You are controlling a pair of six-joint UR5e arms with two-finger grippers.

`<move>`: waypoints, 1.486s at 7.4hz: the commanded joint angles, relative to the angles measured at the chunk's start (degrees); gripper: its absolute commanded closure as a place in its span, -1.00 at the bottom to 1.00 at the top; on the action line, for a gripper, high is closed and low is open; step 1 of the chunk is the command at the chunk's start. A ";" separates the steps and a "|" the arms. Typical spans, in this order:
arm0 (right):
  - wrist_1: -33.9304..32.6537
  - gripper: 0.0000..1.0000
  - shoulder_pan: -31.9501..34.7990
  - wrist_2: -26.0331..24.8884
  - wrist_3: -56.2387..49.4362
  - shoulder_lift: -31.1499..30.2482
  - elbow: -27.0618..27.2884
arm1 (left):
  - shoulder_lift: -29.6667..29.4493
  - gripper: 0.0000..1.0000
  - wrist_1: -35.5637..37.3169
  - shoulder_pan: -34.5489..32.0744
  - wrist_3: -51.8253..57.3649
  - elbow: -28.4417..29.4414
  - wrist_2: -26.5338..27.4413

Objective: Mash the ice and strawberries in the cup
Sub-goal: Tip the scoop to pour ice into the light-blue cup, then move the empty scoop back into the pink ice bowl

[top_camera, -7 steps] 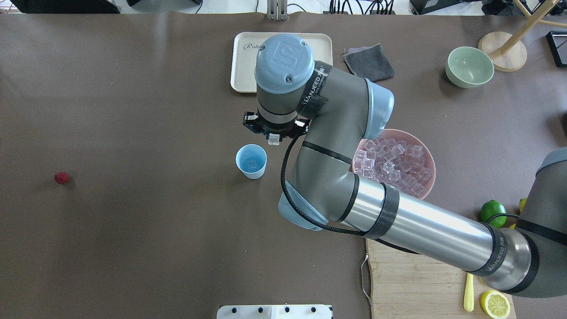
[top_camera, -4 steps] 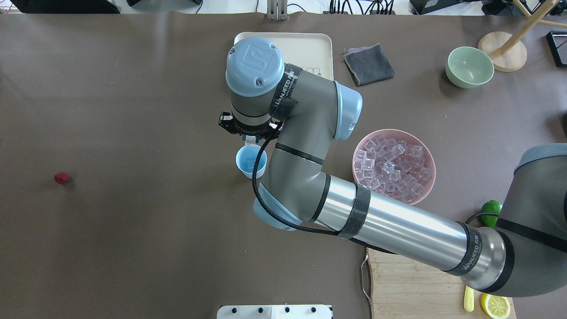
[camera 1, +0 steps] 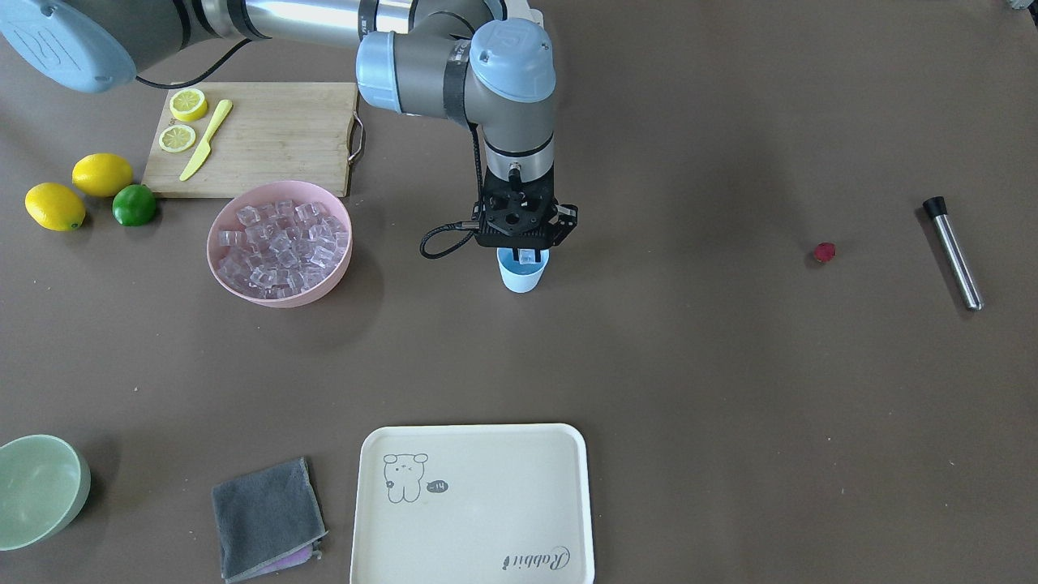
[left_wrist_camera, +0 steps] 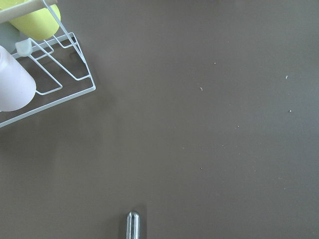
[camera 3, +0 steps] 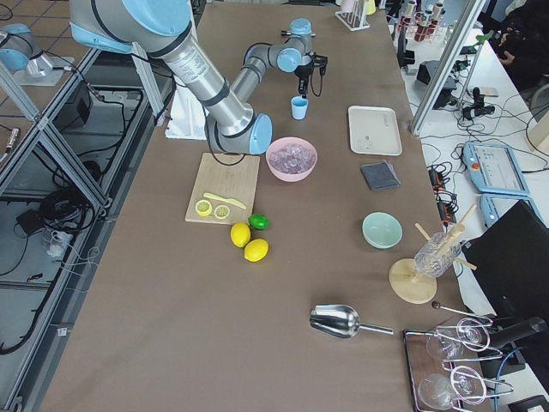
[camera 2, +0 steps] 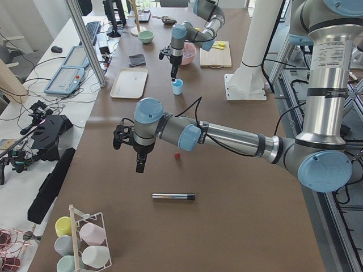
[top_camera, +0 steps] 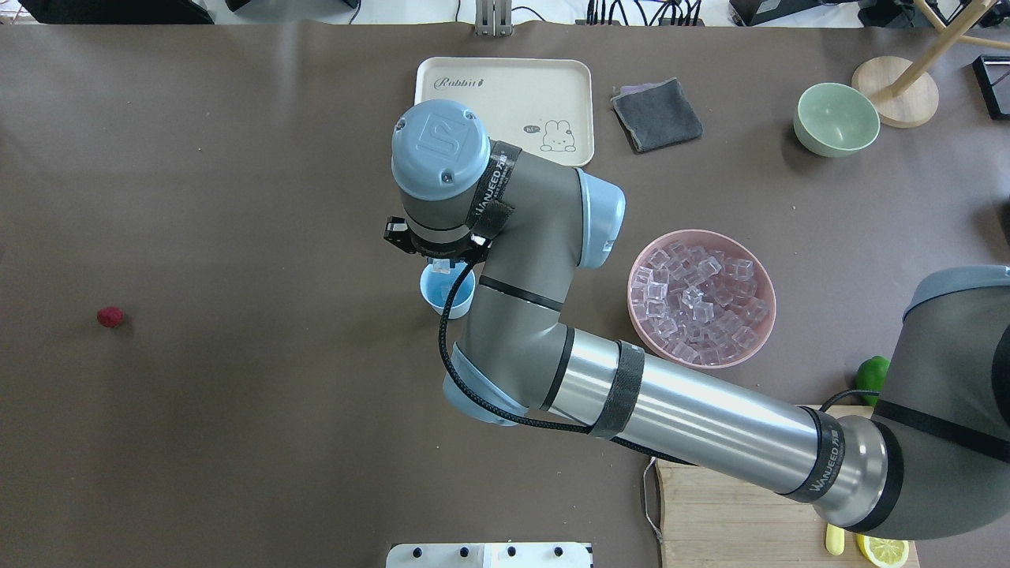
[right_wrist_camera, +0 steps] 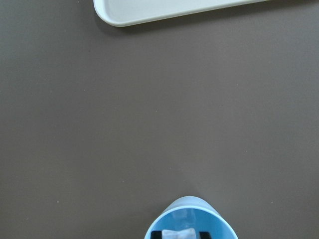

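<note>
Right gripper (camera 1: 525,252) clamps one ice cube (right_wrist_camera: 178,234) at cup (camera 1: 520,280) mouth, cup half-hidden overhead; left gripper (camera 2: 139,168) grip unclear; one strawberry (camera 1: 825,251).

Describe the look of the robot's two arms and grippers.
Both arms are silver tubes with grey joint housings and pale blue round caps. The right arm carries black straps lettered WANJEED and a braided black cable to its black right gripper. The left arm ends in a black left gripper.

Cup (right_wrist_camera: 192,209) cropped at bottom edge; left pincer (camera 2: 139,169) too small, grip unclear.
</note>
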 commanded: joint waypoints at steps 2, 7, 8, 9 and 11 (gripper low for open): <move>-8.64 -0.96 4.20 5.67 -5.77 -2.62 6.01 | -0.22 -0.98 -0.09 -0.03 0.00 0.58 0.02; -12.75 -0.88 8.53 8.70 -17.40 -28.99 30.66 | -0.66 -0.98 0.00 0.06 -0.18 0.58 -0.06; -9.87 -0.86 8.62 8.44 -17.66 -33.10 31.45 | -1.18 -0.98 0.09 0.06 -0.26 0.84 0.02; -4.45 -0.86 8.53 8.52 -18.19 -37.58 30.67 | -1.36 -0.99 0.00 0.06 -0.35 1.10 0.02; -2.63 -0.86 7.75 9.75 -16.97 -38.68 29.35 | -1.54 -0.98 0.00 -0.20 -0.53 0.67 -0.06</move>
